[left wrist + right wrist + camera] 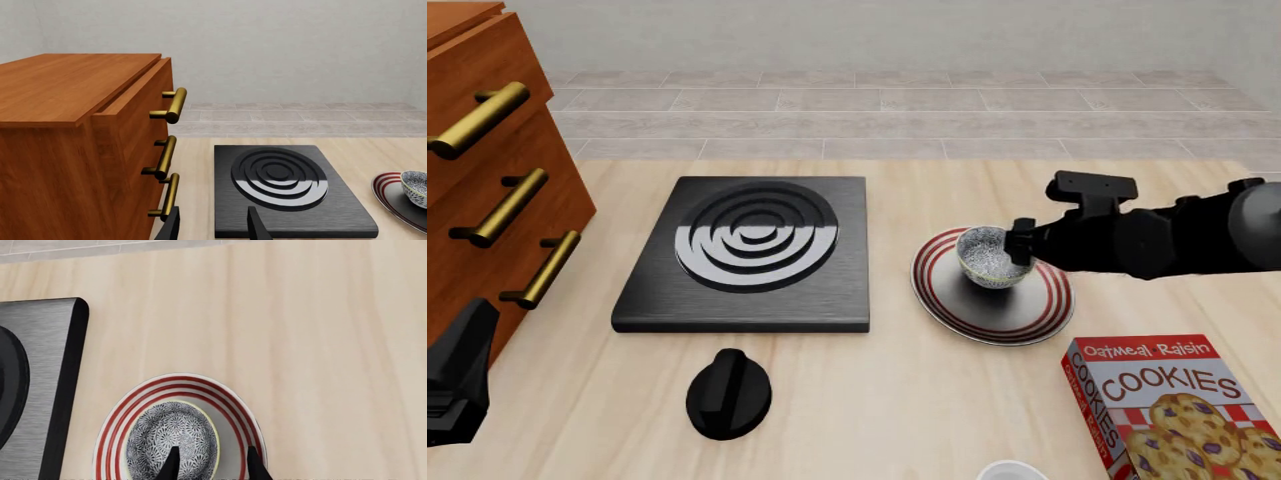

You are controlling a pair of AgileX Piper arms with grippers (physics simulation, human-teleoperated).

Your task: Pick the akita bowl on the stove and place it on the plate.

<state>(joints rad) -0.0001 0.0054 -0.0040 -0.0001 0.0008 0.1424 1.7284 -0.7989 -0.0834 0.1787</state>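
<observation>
At the desk's left edge stands a wooden drawer cabinet with 3 brass handles down its front. Below it, at the near left corner, the left gripper shows only as a dark shape in the front view; in the left wrist view its 2 fingertips stand apart with nothing between them, short of the stove.

The stove lies flat on the desk just right of the cabinet, its glossy concentric rings bare. Near its front edge a black round knob rests on the desk, apart from the slab.

Right of the stove, close beside it, lies the plate with red rings around its rim. The akita bowl sits upright on the plate, toward its far side. The right arm reaches in from the desk's right edge, and the right gripper is at the bowl: in the right wrist view 1 fingertip lies over the speckled inside and the other over the plate outside the rim, so the jaws straddle the bowl's wall. Whether they press on it I cannot tell.

Toward the near right corner lies a red cookie box, and a white rim peeks in at the near edge beside it.
</observation>
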